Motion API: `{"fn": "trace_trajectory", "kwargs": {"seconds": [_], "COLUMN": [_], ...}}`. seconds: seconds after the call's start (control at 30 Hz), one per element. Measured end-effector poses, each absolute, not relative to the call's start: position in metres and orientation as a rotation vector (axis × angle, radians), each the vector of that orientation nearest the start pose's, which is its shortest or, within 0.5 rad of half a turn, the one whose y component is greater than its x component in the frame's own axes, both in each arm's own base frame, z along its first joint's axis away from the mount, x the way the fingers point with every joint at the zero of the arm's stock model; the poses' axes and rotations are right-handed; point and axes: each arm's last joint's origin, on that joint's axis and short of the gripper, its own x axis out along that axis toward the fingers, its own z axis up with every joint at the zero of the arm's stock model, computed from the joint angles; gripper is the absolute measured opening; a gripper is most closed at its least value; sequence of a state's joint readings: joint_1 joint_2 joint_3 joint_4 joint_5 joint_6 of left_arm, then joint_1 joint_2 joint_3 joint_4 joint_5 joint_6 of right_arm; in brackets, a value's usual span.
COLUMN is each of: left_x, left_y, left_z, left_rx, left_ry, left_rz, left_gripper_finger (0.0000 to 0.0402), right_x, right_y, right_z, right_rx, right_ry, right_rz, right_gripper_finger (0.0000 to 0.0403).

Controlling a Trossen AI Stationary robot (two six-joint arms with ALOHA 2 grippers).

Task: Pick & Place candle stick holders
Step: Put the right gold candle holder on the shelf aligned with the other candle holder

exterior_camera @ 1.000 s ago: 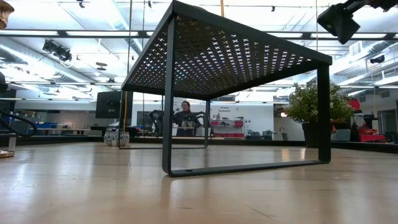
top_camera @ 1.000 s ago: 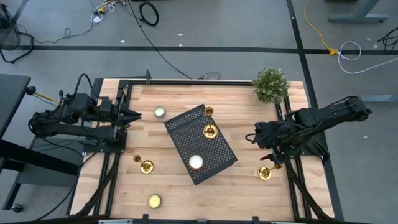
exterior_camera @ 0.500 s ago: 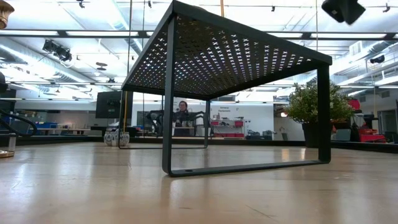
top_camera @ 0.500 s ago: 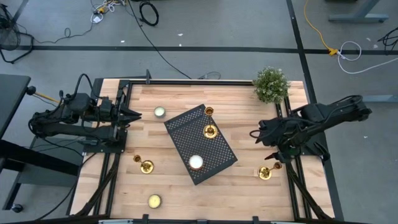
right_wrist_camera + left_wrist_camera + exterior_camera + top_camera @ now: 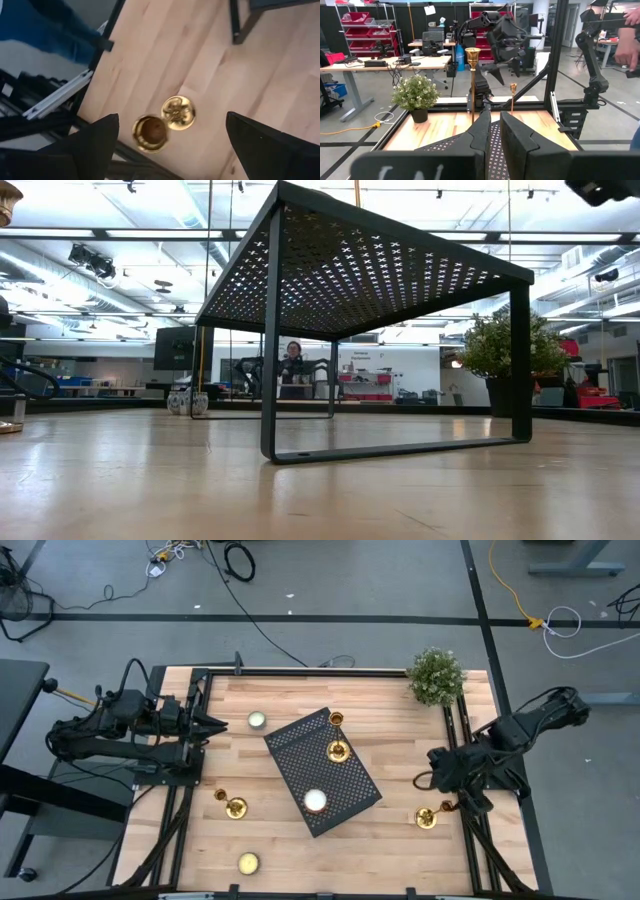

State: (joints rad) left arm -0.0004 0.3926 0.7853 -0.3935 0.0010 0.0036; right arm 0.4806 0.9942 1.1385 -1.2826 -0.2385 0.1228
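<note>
The right hand (image 5: 432, 780) has pulled back toward its own edge of the desk (image 5: 400, 840) over the last second, retreating from a spot nearer the middle, and its fingers (image 5: 95, 135) stand wide apart with nothing between them. It now sits above and just beside the candle stick holder (image 5: 427, 817) at the right front corner, so I judge it is lining up for a pick there, not yet begun. The left hand (image 5: 205, 725) has not moved, fingers pressed together, waiting at the left edge. One more holder stands on the black perforated shelf (image 5: 300, 765) near its middle; a third holder (image 5: 235, 807) stands on the desk front left. The right wrist view alone looks straight down into the corner holder's cup (image 5: 150, 133) and round base (image 5: 178, 112), showing it framed between the spread fingers. The left wrist view alone shows the shelf and corner holders as tall stems (image 5: 472, 85), and the low view shows only the shelf's underside
</note>
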Motion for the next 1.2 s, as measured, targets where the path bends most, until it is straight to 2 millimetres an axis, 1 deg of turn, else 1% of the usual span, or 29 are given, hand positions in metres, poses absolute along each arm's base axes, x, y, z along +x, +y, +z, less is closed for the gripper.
{"fn": "trace_trajectory", "kwargs": {"seconds": [0.2, 0.5, 0.7, 0.9, 1.2], "left_x": [0.076, 0.076, 0.076, 0.076, 0.076], "left_y": [0.0, 0.0, 0.0, 0.0, 0.0], "left_z": [0.354, 0.354, 0.354, 0.354, 0.354], "left_rx": [0.004, 0.004, 0.004, 0.004, 0.004], "left_ry": [0.001, 0.001, 0.001, 0.001, 0.001], "left_rz": [-0.002, -0.001, -0.002, -0.001, -0.001], "left_gripper_finger": [0.0046, 0.0046, 0.0046, 0.0046, 0.0046], "right_x": [0.129, 0.131, 0.129, 0.13, 0.129], "right_y": [0.087, 0.102, 0.112, 0.12, 0.127], "right_z": [0.329, 0.323, 0.319, 0.315, 0.311], "right_rx": [-0.101, -0.225, -0.259, -0.314, -0.344], "right_ry": [1.205, 1.217, 1.239, 1.244, 1.25], "right_rz": [0.601, 0.581, 0.603, 0.572, 0.537], "right_gripper_finger": [0.0366, 0.0366, 0.0366, 0.0366, 0.0366]}}
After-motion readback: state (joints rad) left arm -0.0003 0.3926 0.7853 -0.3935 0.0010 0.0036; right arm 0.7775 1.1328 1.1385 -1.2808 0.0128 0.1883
